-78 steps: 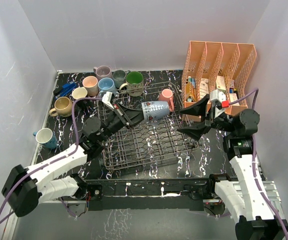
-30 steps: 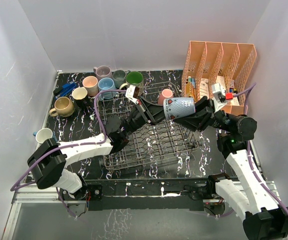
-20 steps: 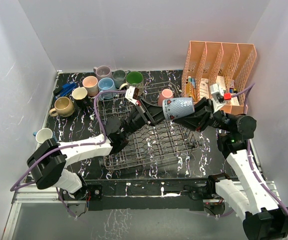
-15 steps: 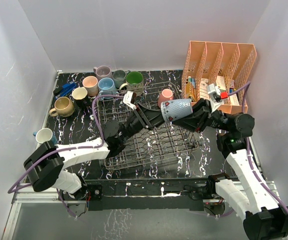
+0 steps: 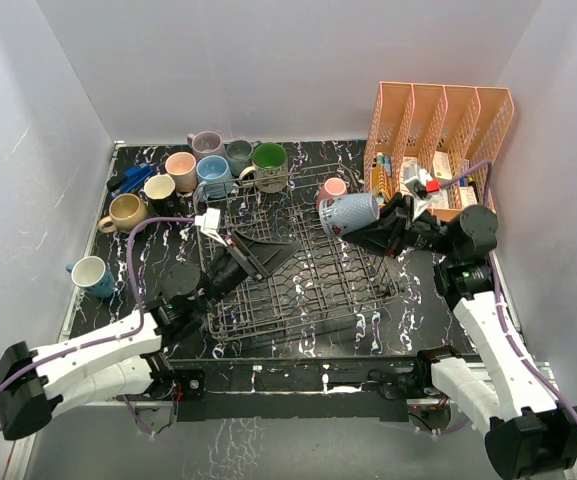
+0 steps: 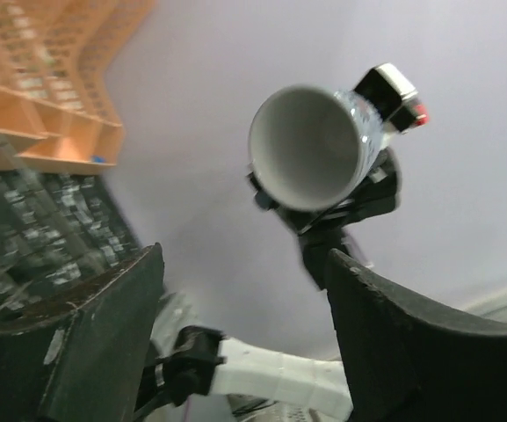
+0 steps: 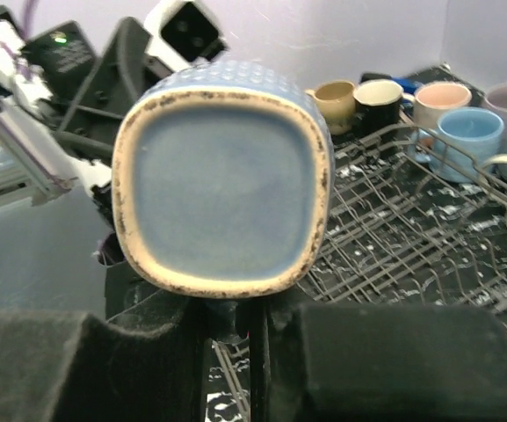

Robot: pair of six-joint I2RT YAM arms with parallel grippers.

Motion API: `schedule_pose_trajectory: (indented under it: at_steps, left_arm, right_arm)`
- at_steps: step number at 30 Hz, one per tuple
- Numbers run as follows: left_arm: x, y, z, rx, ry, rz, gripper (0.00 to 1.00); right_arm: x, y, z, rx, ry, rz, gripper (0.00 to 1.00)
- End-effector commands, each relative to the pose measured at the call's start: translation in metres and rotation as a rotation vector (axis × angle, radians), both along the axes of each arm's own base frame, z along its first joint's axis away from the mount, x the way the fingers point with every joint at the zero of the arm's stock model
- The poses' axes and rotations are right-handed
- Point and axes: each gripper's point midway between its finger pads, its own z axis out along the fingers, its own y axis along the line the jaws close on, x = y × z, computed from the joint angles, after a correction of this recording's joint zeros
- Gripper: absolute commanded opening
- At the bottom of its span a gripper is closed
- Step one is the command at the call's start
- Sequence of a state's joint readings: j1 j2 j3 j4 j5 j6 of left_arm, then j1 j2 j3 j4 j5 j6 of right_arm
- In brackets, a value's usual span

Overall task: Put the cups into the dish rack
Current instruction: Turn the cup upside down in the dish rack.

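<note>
Left fingers (image 5: 268, 250) backed off, released; right fingers (image 5: 380, 236) clench blue mug (image 5: 350, 213) alone. Cld slip n clank onto dish rack (image 5: 298, 300).

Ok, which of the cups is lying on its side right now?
The blue patterned mug shut in the right gripper, tipped sideways in the air above the dish rack's far right corner. The other cups stand upright or upside down, ungripped.

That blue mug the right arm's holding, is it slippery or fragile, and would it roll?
The blue mug looks like glazed ceramic, so probably stiff, chippable and slick in the right tool. Its squarish base suggests it would rock rather than roll on the dish rack wires.
</note>
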State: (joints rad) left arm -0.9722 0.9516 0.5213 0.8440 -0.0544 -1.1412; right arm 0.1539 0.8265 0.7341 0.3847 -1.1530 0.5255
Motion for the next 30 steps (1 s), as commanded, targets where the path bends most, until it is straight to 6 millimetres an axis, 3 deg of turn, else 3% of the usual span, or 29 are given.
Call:
schedule_pose_trajectory:
  at_steps: [1,7,13,17,30]
  left_arm:
    - [0.014,0.038,-0.070,0.373,0.074,0.181,0.75]
    - [0.008,0.091,-0.095,0.618,0.122,0.292,0.85]
    - [0.008,0.129,-0.094,0.774,0.148,0.397,0.88]
    - [0.011,0.135,-0.090,0.816,0.140,0.427,0.88]
    - [0.022,0.128,-0.069,0.893,0.130,0.437,0.89]
  right_arm:
    - [0.038,-0.010,-0.006,-0.146,-0.116,-0.144,0.08]
    - [0.077,-0.023,-0.050,-0.345,-0.089,-0.225,0.08]
    - [0.104,-0.034,-0.082,-0.520,-0.007,-0.227,0.08]
    - [0.118,-0.035,-0.096,-0.585,0.023,-0.235,0.08]
    - [0.151,-0.001,-0.170,-0.671,0.086,-0.326,0.08]
